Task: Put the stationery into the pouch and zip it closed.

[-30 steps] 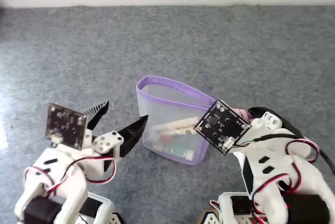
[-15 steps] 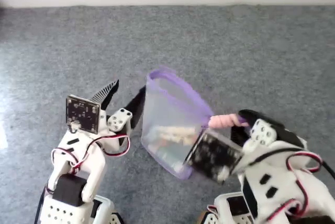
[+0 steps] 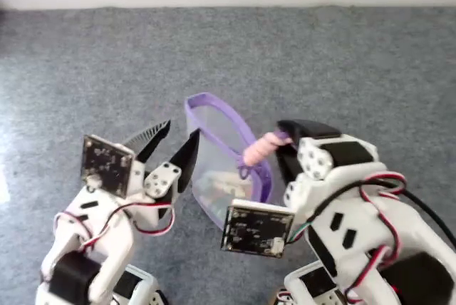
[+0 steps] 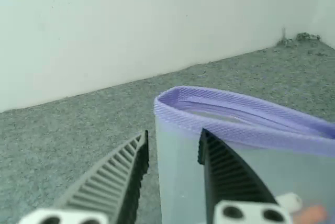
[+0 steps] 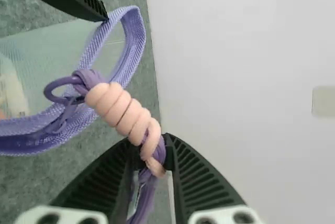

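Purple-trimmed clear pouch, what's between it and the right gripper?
A pink coiled zipper pull on purple cord runs from the right gripper to the clear purple-trimmed pouch, shown in the right wrist view.

Translucent smooth plastic pouch [image 3: 217, 159], woven cloth rim [image 4: 235, 116], smooth coiled zip pull [image 5: 123, 111], matt ribbed plastic left gripper [image 4: 174, 134], rough fibrous carpet [image 3: 320, 63].

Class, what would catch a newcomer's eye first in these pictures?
A clear pouch with purple zip trim hangs in the air between the arms, stationery inside. The right gripper has its jaws shut on the pink coiled zip pull; the left gripper, jaws open, sits by the pouch's other end.
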Available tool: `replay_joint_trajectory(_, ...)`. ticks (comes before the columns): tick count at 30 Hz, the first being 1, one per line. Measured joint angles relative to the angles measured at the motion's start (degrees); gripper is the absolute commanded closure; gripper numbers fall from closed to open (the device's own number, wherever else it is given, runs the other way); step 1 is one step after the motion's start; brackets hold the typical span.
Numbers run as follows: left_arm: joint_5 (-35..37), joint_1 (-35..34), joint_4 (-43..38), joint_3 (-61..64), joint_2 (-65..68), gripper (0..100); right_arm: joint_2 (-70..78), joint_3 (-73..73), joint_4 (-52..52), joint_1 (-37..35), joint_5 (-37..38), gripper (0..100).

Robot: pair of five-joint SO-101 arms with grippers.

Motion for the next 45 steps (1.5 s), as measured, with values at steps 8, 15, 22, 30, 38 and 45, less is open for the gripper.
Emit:
replay_joint_trajectory(8,3.4,7.7,15.4,-10.1,-0.1,84,6.1,0.0,-6.3,-3.2,0.8,99.0)
replay_joint_trajectory(15,9.1,12.0,19.5,-12.3,-0.1,84,9.1,0.0,-8.3,-3.1,0.8,99.0)
replay_joint_trajectory(22,9.4,12.0,19.5,-10.6,-0.1,84,9.2,0.0,-8.3,-3.2,0.8,99.0)
replay_joint_trajectory(30,9.5,12.0,15.9,-9.9,-0.1,71,11.5,0.0,-8.3,-3.0,-2.4,99.0)
replay_joint_trajectory(38,13.5,12.0,15.5,-7.6,-0.1,66,14.3,0.0,-8.2,-2.9,-11.3,99.0)
replay_joint_trajectory(45,14.1,12.1,15.2,-6.6,-0.1,66,14.3,0.0,-3.9,-4.5,-19.1,99.0)
